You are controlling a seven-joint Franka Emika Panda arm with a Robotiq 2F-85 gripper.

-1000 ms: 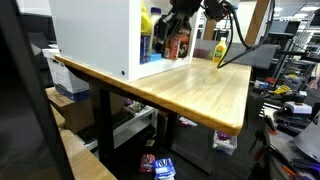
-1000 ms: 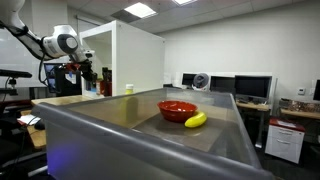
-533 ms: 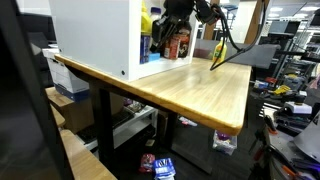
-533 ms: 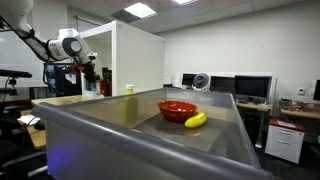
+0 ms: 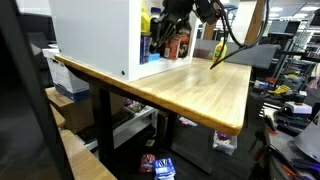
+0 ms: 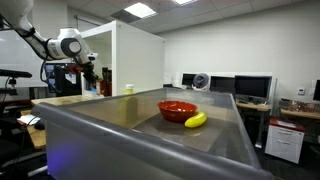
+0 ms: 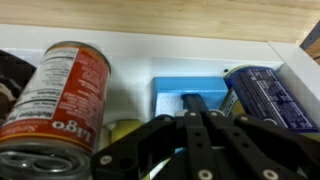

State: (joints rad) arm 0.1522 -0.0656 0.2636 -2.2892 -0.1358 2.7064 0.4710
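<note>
In the wrist view my gripper [image 7: 195, 100] is shut, its two fingers pressed together with nothing between them. The tips point at a light blue box [image 7: 170, 90] inside a white cabinet [image 7: 150, 50]. A red labelled can [image 7: 55, 100] lies to the left of the box, a dark blue can [image 7: 265, 95] to its right, and a yellow item [image 7: 125, 130] sits partly hidden under the fingers. In both exterior views the gripper [image 5: 163, 30] [image 6: 88, 78] is at the open side of the cabinet [image 5: 95, 35], among the stored goods [image 5: 178, 45].
The cabinet [image 6: 135, 60] stands on a wooden table [image 5: 190, 90]. A yellow bottle [image 5: 218, 50] stands beyond the cabinet. A red bowl [image 6: 177, 108] and a banana [image 6: 196, 120] lie in a grey bin near the table. Desks, monitors and clutter surround it.
The arm shifted slightly toward the cabinet a second ago and has held still since. The gripper stayed shut.
</note>
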